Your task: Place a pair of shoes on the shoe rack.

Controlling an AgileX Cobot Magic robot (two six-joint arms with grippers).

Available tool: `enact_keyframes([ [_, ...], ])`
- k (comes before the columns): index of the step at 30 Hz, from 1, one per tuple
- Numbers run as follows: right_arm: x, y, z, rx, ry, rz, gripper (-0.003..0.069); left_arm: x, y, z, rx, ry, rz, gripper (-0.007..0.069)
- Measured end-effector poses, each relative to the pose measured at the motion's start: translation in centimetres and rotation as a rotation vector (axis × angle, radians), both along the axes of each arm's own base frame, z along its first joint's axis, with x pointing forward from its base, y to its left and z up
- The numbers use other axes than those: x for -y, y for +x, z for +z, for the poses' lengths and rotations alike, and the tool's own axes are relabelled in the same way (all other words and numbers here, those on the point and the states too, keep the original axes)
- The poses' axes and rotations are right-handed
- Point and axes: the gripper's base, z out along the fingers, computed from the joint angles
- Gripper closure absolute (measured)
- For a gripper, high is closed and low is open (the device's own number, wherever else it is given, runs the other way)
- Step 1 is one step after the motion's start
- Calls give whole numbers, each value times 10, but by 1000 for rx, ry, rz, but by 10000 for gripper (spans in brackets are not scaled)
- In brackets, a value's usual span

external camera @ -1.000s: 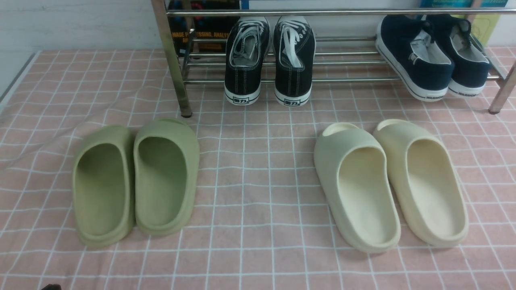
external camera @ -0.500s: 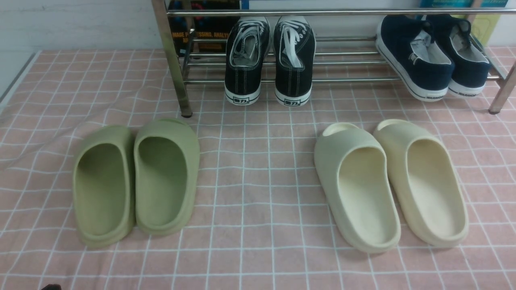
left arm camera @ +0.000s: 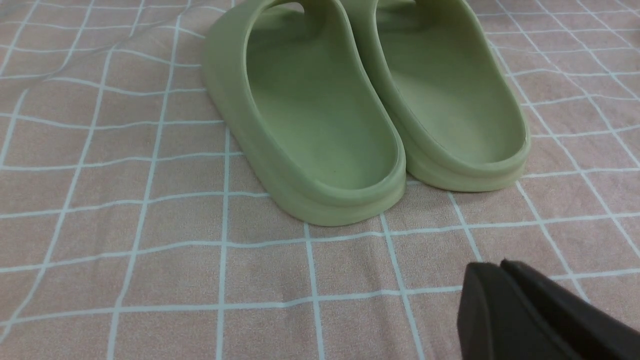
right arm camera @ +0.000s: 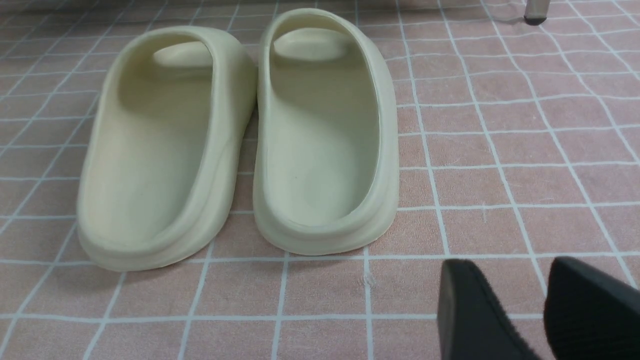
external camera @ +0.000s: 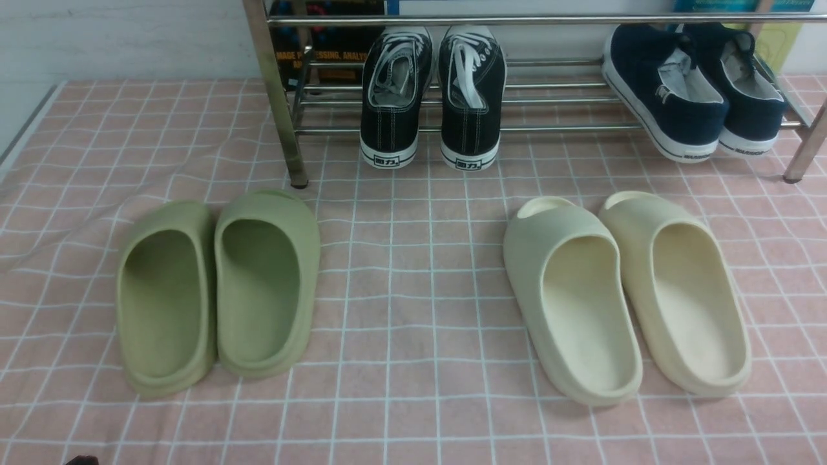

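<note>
The 2 black canvas sneakers sit on the chrome tube rack, far ahead of both pincers. My left pincer is clenched empty, my right pincer released; I judge only retreat remains.

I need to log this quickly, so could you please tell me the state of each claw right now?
Left claw: closed, holding nothing.
Right claw: open, holding nothing.

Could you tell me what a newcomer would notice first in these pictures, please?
Two pairs of foam slippers dominate the pink checked cloth: the green slippers on the left, the cream slippers on the right. Behind them, the black canvas sneakers sit on the chrome shoe rack with heels overhanging its front rail, and navy slip-ons lie at its right end.
</note>
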Motion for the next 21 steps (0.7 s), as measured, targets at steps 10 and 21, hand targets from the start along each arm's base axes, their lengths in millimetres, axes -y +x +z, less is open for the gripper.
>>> enact_keyframes([
  [10,0,0,0,0,0,0,419,0,0,0,0,0,0,573],
  [21,0,0,0,0,0,0,419,0,0,0,0,1,0,566],
])
